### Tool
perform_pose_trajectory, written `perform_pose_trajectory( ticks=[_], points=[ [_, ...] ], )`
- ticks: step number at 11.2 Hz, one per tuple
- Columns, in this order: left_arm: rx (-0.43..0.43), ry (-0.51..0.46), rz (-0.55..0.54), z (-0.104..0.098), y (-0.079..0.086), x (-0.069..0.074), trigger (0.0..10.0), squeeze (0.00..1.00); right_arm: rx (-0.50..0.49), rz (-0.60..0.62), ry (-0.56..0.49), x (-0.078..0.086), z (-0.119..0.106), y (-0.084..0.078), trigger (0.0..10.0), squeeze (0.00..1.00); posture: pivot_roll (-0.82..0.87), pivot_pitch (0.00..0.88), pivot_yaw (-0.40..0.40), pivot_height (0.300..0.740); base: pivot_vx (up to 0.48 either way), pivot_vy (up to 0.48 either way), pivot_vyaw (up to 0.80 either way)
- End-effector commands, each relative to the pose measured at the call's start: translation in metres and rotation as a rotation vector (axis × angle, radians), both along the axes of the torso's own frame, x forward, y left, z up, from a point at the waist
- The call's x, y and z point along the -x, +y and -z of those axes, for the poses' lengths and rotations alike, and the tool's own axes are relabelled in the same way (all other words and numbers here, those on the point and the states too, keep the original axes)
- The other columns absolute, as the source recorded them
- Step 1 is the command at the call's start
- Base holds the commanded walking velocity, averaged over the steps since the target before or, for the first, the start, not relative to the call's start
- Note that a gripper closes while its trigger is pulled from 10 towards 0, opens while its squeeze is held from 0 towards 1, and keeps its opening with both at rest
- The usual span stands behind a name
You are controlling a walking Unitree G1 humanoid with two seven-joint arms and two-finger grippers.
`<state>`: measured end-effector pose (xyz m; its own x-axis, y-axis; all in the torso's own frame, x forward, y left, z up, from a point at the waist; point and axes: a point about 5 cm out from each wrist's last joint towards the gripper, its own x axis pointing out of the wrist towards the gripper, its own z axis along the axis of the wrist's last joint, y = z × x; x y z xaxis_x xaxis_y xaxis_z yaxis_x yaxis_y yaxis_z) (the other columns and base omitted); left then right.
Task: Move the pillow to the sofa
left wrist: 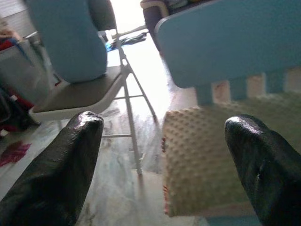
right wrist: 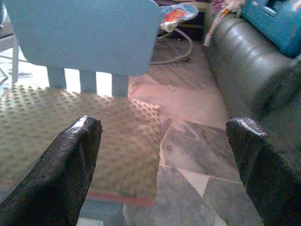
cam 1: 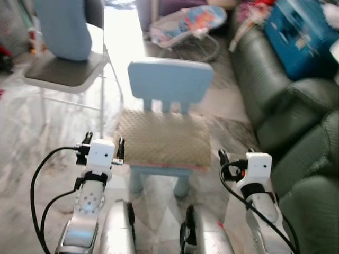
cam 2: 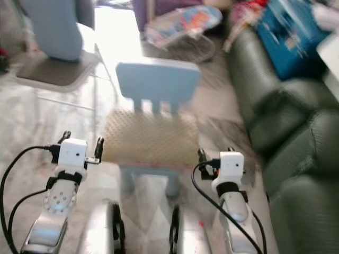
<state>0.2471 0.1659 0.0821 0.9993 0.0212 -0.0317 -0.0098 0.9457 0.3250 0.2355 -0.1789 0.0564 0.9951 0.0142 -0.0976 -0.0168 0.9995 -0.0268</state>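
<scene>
Pillow (cam 1: 164, 138) at 12 on chair (cam 1: 169, 79); L gripper (cam 1: 103, 144) & R gripper (cam 2: 216, 156) flank it, jaws apart. Uneven squeeze could slide it off; sofa (cam 1: 296, 132) at 3.

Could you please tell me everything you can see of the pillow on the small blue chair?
The pillow is a flat, roughly square cushion in a beige-tan fabric covered with small raised dots. It lies flat on the seat of the small light-blue chair, covering nearly all of it, its back edge by the chair's back slats. A thin red edge shows along its lower front. Nothing grips it: the left gripper and the right gripper are both open, flanking its front corners without touching.
</scene>
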Motion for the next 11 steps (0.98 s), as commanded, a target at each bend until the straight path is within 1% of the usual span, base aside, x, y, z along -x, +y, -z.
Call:
perform_pose_trajectory(
  ticks=[1,4,7,11],
  points=[
    [-0.009,0.005,-0.006,0.001,-0.0001,0.0012,10.0,0.0,-0.002,0.003,0.015,0.0002,0.0023,-0.0019,10.0,0.0,-0.02,0.143,-0.03,0.615,0.0,0.0,0.0],
    [-0.026,-0.021,-0.039,-0.0041,0.0032,-0.001,10.0,0.0,-0.009,-0.004,0.026,-0.0023,0.0038,-0.0023,10.0,0.0,-0.01,0.162,-0.043,0.615,0.0,0.0,0.0],
    [-0.034,-0.024,-0.053,-0.0044,0.0041,0.0001,10.0,0.0,-0.008,-0.023,0.024,-0.0048,0.004,0.0008,10.0,0.0,-0.02,0.173,-0.03,0.61,0.0,0.0,0.0],
    [-0.03,-0.034,-0.052,-0.0072,0.0,-0.0044,10.0,0.0,-0.008,-0.033,0.023,-0.004,0.0041,0.0012,10.0,0.0,-0.02,0.177,-0.032,0.535,0.0,0.0,0.0]
  ],
)
